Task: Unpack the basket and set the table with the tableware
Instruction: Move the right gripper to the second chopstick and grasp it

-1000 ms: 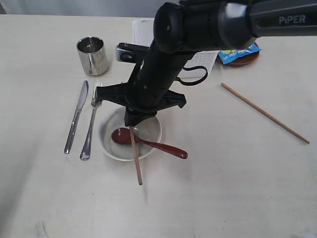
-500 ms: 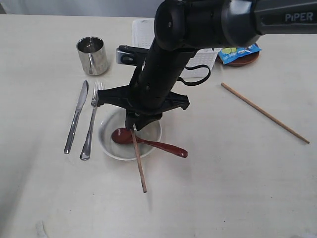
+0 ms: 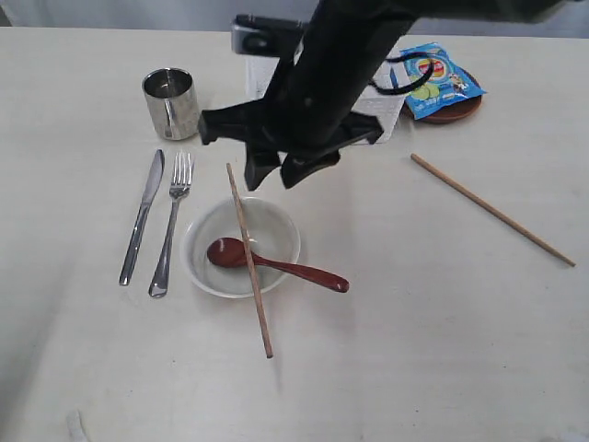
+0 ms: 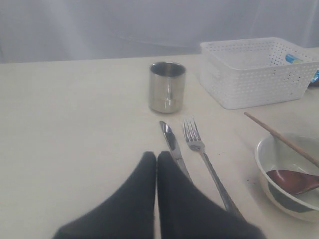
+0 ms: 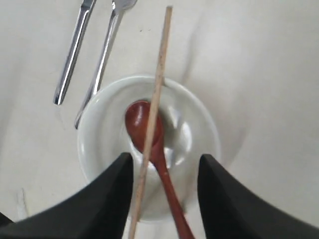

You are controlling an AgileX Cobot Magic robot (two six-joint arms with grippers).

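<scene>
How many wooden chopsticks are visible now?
2. One chopstick lies across the white bowl, over the red spoon. The other chopstick lies alone on the table, further right. The basket is partly hidden, so it may hold more.

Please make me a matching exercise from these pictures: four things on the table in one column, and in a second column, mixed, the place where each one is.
Things:
1. steel cup
2. dark red spoon
3. blue snack bag
4. fork

Places:
A. lying on the brown plate
B. between the knife and the white bowl
C. standing upright near the knife's tip
D. head inside the white bowl

Pairs: 1-C, 2-D, 3-A, 4-B
</scene>
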